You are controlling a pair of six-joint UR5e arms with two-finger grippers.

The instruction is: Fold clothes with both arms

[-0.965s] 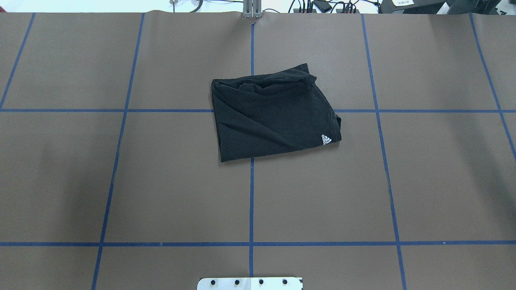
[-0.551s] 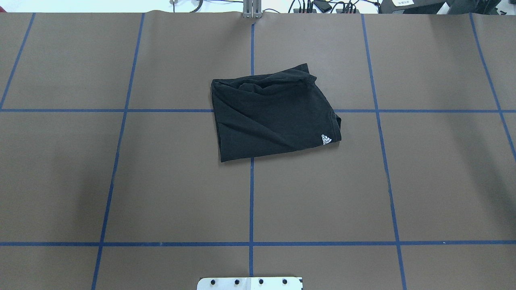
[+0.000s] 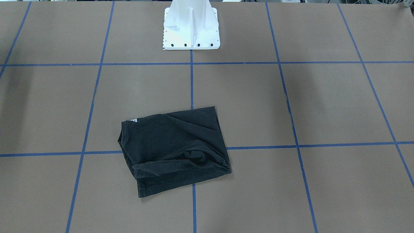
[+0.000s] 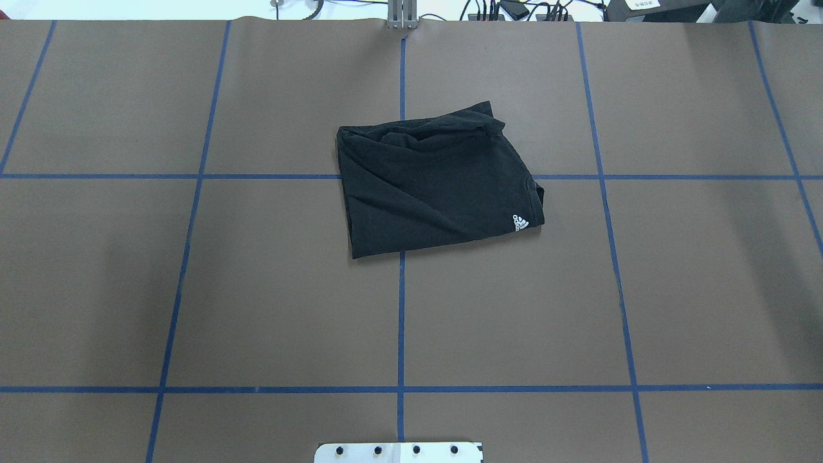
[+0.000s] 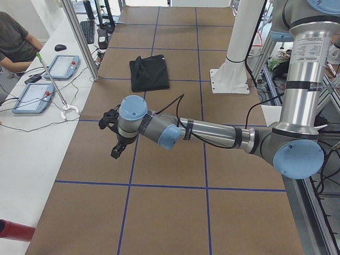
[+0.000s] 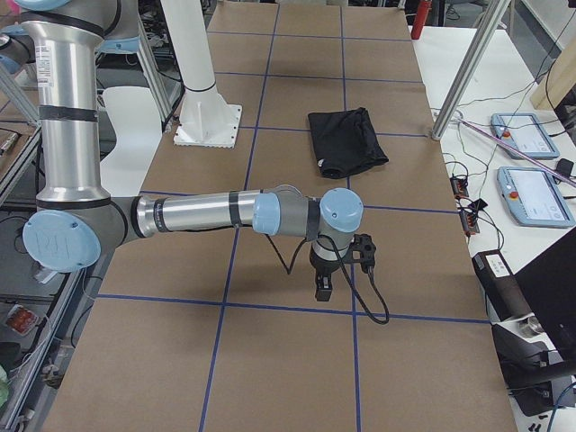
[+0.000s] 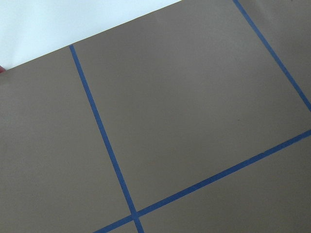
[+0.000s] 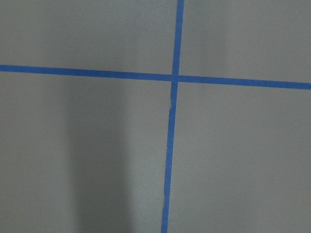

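Near the middle of the table [image 4: 257,289], on the side away from the robot's base, a black T-shirt [image 4: 437,186] lies folded into a rough rectangle. It sits across a crossing of the blue tape lines [image 4: 401,321] that grid the brown covering. Its far edge is bunched into a soft roll, and a small white logo [image 4: 521,222] shows at the near corner on the robot's right. In the front-facing view the T-shirt [image 3: 174,149] lies flat, well apart from the white pedestal [image 3: 190,26] at the top.

Both arms are far from the cloth, one towards each end of the table. The left arm [image 5: 212,133] stretches low over the covering, and the left gripper [image 5: 115,154] hangs above bare brown paper with its fingers pointing down. This side view does not show how far the jaws are parted. The right arm [image 6: 198,214] reaches out the same way at the other end. The right gripper [image 6: 322,292] also points down above the covering, and its opening cannot be judged either. Both wrist cameras see brown paper and tape, the left one also a white surface beyond the paper's edge.

Beside the table a person [image 5: 13,40] sits at a white bench with two control pendants [image 5: 61,66].
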